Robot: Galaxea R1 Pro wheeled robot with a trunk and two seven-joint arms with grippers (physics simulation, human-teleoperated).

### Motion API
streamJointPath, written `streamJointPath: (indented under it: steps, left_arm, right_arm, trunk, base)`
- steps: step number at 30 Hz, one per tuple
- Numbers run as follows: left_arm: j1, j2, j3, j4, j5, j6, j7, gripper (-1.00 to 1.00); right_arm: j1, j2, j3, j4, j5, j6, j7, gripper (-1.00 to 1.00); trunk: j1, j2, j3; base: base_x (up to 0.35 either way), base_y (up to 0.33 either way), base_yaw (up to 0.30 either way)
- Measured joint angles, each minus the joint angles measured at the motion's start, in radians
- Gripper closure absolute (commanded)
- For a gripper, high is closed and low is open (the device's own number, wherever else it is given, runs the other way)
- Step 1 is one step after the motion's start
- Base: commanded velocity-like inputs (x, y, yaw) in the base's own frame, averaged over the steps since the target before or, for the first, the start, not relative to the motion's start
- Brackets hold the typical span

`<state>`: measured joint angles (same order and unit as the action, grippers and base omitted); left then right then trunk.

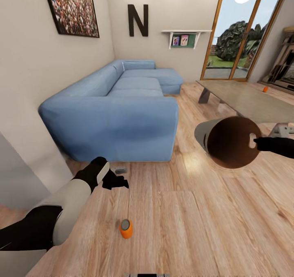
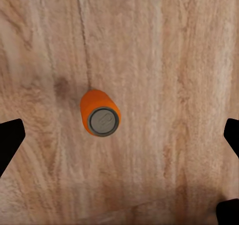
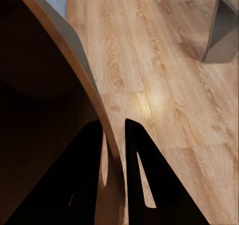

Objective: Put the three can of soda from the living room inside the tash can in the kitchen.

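Clearly the left gripper [image 1: 118, 182] hangs wide open and empty above the upright orange can [image 1: 125, 228] on the floor [image 1: 192, 228] — descend straight, keeping it centred between the fingers. Meanwhile the right gripper [image 1: 256, 140] pinches the trash can [image 1: 212, 135] rim — hold it steady.

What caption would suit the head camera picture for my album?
Left pincer hangs open above an upright orange soda can on the plank floor, while the right pincer carries the tilted bin.

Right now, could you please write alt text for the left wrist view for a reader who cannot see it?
An orange soda can with a silver top stands upright on a light wood plank floor, seen from directly above. The left gripper hangs over it, its dark jaws spread wide at either side and touching nothing.
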<state>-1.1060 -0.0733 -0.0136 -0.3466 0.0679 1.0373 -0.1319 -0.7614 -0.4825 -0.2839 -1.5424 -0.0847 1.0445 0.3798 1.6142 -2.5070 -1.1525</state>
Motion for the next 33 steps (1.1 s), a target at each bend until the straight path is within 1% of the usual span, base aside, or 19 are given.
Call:
streamJointPath:
  steps: [4,8,9,15,19,24,33]
  left_arm:
    - [0.000,0.000,0.000,0.000,0.000,0.000,0.000,-1.00]
    - [0.000,0.000,-0.001,0.000,-0.001,0.000,0.000,-1.00]
    - [0.000,-0.001,-0.001,0.000,-0.001,0.000,0.000,-1.00]
    - [0.000,-0.001,-0.002,0.000,-0.001,0.000,0.000,-1.00]
    - [0.000,-0.002,-0.002,0.000,-0.001,-0.001,0.000,-1.00]
    - [0.000,-0.011,-0.002,0.000,0.000,-0.014,0.000,-1.00]
    - [0.000,-0.011,-0.002,0.000,-0.001,-0.018,0.000,-1.00]
  right_arm:
    - [-0.034,-0.003,0.000,-0.006,-0.013,0.002,-0.001,1.00]
    - [-0.054,-0.005,0.000,-0.007,-0.004,0.001,-0.002,1.00]
    - [-0.059,-0.009,0.000,-0.007,-0.008,0.001,-0.003,1.00]
    - [-0.067,-0.024,0.000,-0.006,-0.006,0.001,-0.005,1.00]
    - [-0.068,-0.025,0.000,-0.006,-0.014,0.002,-0.005,1.00]
    - [-0.069,-0.027,0.000,-0.006,-0.009,0.001,-0.005,1.00]
    - [-0.069,-0.026,0.000,-0.006,-0.011,0.001,-0.005,1.00]
  trunk:
    - [0.002,-0.001,-0.015]
    - [0.004,-0.002,-0.031]
    - [0.004,-0.002,-0.035]
    - [0.007,-0.004,-0.058]
    - [0.009,-0.004,-0.074]
    - [0.011,-0.006,-0.093]
    - [0.015,-0.008,-0.128]
  base:
    - [0.000,0.000,0.000]
    - [0.000,0.000,0.000]
    - [0.000,0.000,0.000]
    - [0.000,0.000,0.000]
    - [0.000,0.000,0.000]
    - [0.000,0.000,0.000]
    - [0.000,0.000,0.000]
